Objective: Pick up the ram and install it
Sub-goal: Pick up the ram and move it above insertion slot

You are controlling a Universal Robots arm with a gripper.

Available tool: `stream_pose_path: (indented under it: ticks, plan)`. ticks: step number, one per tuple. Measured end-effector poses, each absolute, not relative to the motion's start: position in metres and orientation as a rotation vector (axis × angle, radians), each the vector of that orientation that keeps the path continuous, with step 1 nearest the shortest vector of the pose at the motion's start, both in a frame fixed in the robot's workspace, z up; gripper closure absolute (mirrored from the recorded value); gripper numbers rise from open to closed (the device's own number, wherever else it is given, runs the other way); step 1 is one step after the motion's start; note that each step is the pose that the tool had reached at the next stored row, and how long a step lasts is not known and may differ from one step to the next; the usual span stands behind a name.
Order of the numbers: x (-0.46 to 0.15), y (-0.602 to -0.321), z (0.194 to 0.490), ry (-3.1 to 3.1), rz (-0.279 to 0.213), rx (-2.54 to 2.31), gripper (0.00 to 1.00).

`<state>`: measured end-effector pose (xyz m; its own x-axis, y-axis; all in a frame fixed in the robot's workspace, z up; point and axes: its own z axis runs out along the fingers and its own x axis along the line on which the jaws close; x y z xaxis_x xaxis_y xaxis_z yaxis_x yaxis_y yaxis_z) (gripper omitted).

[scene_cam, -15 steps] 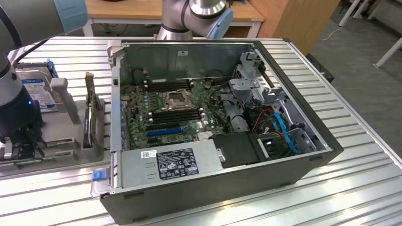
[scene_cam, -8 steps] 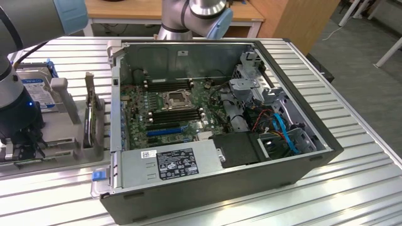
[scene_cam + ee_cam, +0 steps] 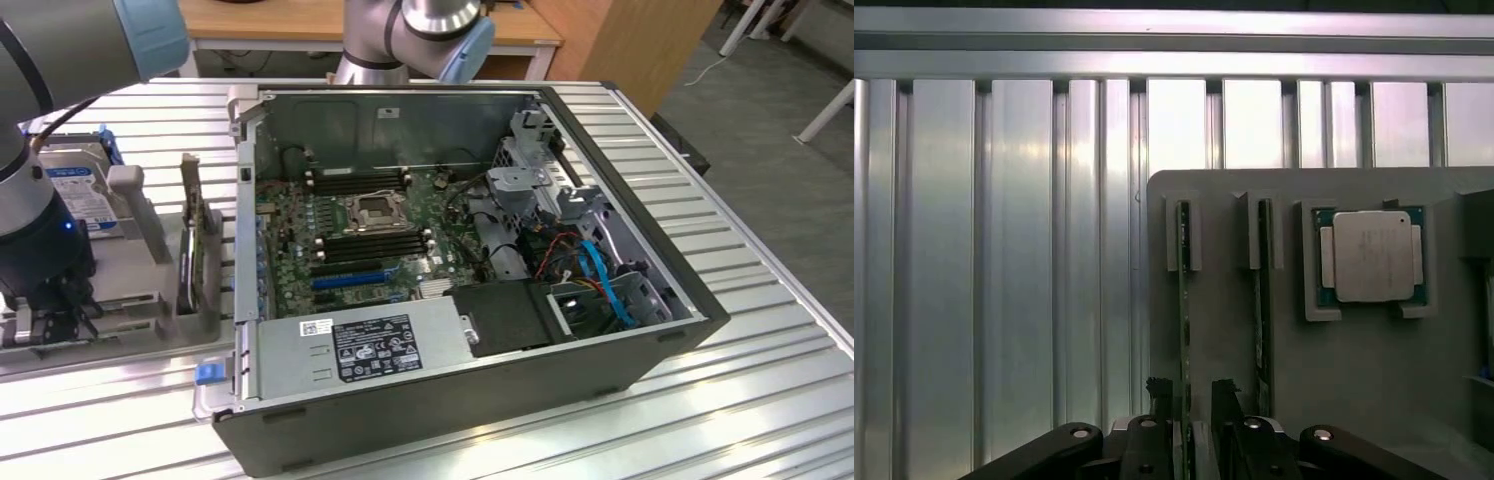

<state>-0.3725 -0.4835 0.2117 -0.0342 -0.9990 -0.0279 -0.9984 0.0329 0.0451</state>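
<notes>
So the long, thin green circuit-board ram stick (image 3: pixel 1184 320) is standing on edge in a slot of the flat grey plastic holder tray (image 3: pixel 1334 380), nowhere near installed. From the wrist view it runs straight out from between the two black fingertips (image 3: pixel 1160 392) of the dark metal gripper (image 3: pixel 1192 400). The jaws are nearly closed, but with a little visible space either side of the stick, so nothing is clamped; it's released, just lined up over the ram stick. Whether the tips are already down at the stick's level, I honestly can't tell. Just beside that one, one slot over from the gripper, a second green stick (image 3: pixel 1262 300) stands on edge the same way. Past that, further out to the same side, a square silver CPU chip (image 3: pixel 1372 255) lies flat in its own recess of the tray. Everything sits on a ribbed aluminium table (image 3: pixel 1004 250). In the exterior view the arm hangs over the tray, and next to it is a hard drive with a blue-and-white label (image 3: pixel 74 190). Well away from the gripper, toward the exterior view's right, an open black desktop computer case (image 3: pixel 441 420) lies on its side, showing the green motherboard (image 3: pixel 300 235) and its long black and blue slots (image 3: pixel 354 280).
</notes>
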Motion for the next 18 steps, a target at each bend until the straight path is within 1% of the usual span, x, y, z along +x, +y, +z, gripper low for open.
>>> stream_pose_path:
  ticks: [18]
  plan:
    - [-0.3725,-0.4835,0.2032,-2.249,-0.081,2.175,0.71]
